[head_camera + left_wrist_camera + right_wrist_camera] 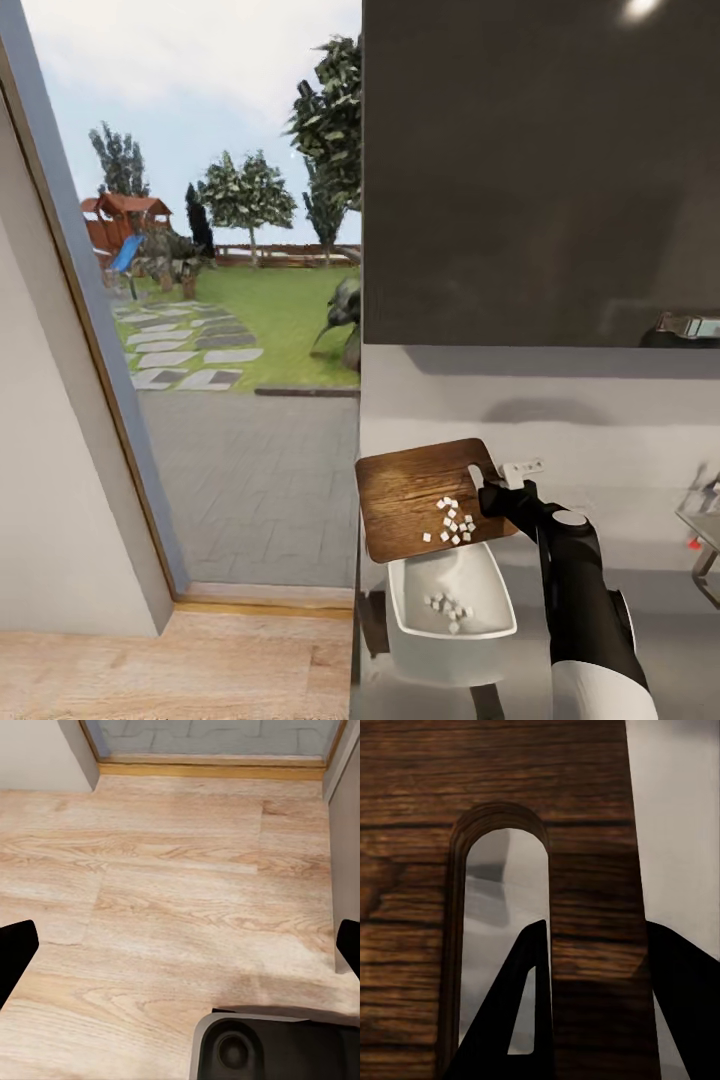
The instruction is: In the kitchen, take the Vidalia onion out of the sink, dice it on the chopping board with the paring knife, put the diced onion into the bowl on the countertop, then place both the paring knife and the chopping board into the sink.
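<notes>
Onion cubes (452, 521) may spill past the bowl (452, 605) onto the countertop (640, 620) if the right claw (497, 487), clamped on the chopping board (420, 495) tilted above it, tips too sharply.

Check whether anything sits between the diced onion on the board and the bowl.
Nothing visible does. The right gripper holds the chopping board directly above the bowl. Some diced onion lies near the board's lower edge, and other pieces are already in the bowl.
</notes>
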Tool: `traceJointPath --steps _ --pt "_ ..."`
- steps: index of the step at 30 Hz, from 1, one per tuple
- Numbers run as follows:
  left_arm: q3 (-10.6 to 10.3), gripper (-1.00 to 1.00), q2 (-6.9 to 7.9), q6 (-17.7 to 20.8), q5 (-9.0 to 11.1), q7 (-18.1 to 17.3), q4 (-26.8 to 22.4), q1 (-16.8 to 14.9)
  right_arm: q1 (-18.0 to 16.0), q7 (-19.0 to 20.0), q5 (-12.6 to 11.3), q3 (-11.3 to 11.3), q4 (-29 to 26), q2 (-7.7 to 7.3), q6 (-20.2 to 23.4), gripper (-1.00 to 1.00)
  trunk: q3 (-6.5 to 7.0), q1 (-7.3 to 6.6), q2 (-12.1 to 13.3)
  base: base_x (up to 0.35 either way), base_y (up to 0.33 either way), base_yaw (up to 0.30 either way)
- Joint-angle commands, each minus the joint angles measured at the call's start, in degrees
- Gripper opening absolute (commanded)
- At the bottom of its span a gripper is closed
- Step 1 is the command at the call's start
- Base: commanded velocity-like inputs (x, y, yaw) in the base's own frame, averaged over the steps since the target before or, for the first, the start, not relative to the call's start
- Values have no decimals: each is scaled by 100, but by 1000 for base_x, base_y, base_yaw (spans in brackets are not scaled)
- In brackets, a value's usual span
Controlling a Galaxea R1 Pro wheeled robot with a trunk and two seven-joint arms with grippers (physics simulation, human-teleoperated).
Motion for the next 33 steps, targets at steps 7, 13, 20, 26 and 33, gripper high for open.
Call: traceJointPath --steps 7,13,20,26,33 --pt "-49 100 8 -10 61 20 -8 2 -4 64 47 -20 -4 8 -4 -100 -62 2 -4 0 0 0" --pt "-49 100 8 -10 63 20 -6 2 -5 66 -177 -22 1 -7 -111 -100 -113 2 -4 0 0 0" --pt "-49 100 8 -10 62 19 -1 2 -4 66 -297 -160 1 -10 -405 -100 -158 2 -4 0 0 0" --pt "-49 100 8 -10 61 20 -1 2 -4 91 -400 -532 1 0 -753 -100 -160 2 -4 0 0 0" --pt "-49 100 8 -10 60 19 -1 2 -4 93 -401 -539 1 5 -777 -100 -160 2 -4 0 0 0"
